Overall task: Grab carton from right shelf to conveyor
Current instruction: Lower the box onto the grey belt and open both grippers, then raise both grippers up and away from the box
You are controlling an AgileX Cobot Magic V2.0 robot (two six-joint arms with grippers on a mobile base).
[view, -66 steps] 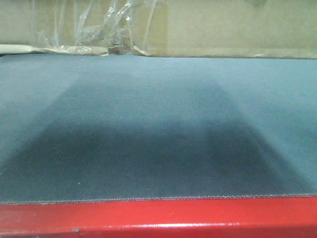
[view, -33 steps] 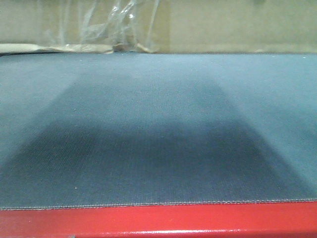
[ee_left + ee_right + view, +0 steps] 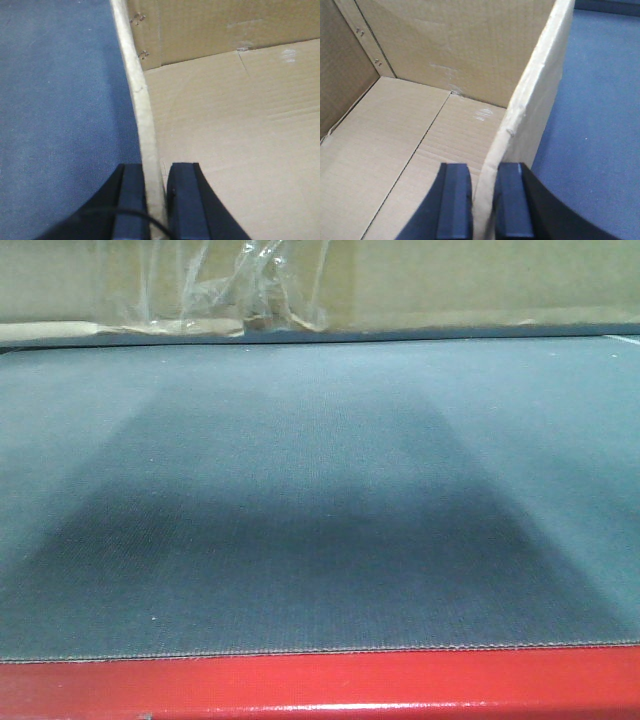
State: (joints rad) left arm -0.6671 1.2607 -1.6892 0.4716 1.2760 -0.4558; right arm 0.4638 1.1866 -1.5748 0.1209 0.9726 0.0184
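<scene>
The left hand (image 3: 156, 175), bottom centre of its frame, is clamped on a wall of the carton (image 3: 225, 130). The right hand (image 3: 483, 175) likewise pinches another wall. In the front view the carton spans the top, above the conveyor (image 3: 320, 500).

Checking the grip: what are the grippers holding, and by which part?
Both hold the carton: the left gripper pinches the top edge of one side wall, the right gripper the top edge of the opposite wall.
</scene>
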